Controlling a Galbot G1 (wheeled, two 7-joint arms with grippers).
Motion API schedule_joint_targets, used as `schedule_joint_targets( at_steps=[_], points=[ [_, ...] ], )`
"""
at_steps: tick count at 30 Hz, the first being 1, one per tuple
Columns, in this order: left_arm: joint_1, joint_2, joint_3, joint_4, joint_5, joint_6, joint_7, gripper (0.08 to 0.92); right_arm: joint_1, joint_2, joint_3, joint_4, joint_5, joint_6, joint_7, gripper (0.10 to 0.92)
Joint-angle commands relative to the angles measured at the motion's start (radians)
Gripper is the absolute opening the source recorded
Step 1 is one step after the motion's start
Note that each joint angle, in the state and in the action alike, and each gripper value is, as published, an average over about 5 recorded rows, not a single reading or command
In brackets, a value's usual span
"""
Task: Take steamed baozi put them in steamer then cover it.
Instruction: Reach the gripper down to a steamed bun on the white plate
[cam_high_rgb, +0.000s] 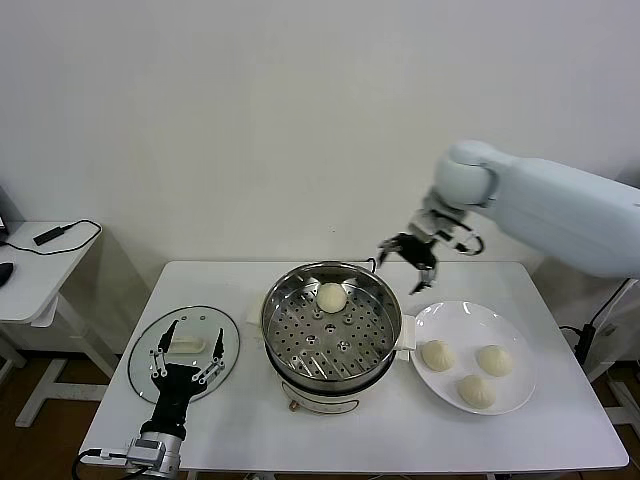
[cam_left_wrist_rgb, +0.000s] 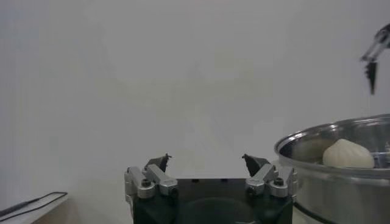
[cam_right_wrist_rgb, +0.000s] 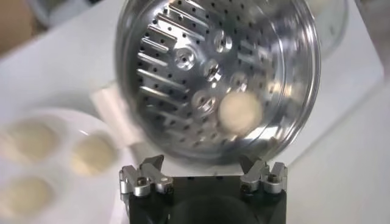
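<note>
At the centre of the head view, the steamer (cam_high_rgb: 331, 325) stands on the white bench (cam_high_rgb: 250, 415), and one bun (cam_high_rgb: 332, 296) already lies on its holed tray, toward the far rim. Three more buns (cam_high_rgb: 438, 354) wait on the white plate (cam_high_rgb: 520, 385), just to the right of the steamer in the frame. By my reckoning, a quarter of the loading is done: three buns are left to carry over, and the covering comes after.

Above the gap between steamer and plate, right of centre, the right claw (cam_high_rgb: 410, 262) hangs with its fingers spread and nothing in them. At the lower left, the glass lid (cam_high_rgb: 232, 352) lies flat on the bench beside the steamer, with the left claw (cam_high_rgb: 187, 355) over it, fingers spread wide and gripping nothing.
</note>
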Motion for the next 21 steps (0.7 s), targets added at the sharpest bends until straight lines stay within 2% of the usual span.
schedule_joint_targets(
  at_steps=[1, 10, 21],
  points=[
    [-0.013, -0.001, 0.008, 0.011, -0.002, 0.008, -0.001, 0.823, -0.041, -0.219, -0.151, 0.006, 0.177, -0.184, 0.051, 0.823],
    [-0.02, -0.006, -0.004, 0.029, -0.008, 0.005, -0.008, 0.823, -0.338, -0.181, 0.05, -0.106, 0.098, -0.178, 0.153, 0.823],
    [-0.013, -0.008, -0.021, 0.028, -0.014, 0.004, -0.01, 0.823, -0.45, -0.063, 0.138, -0.226, 0.017, -0.175, 0.184, 0.823]
  ],
)
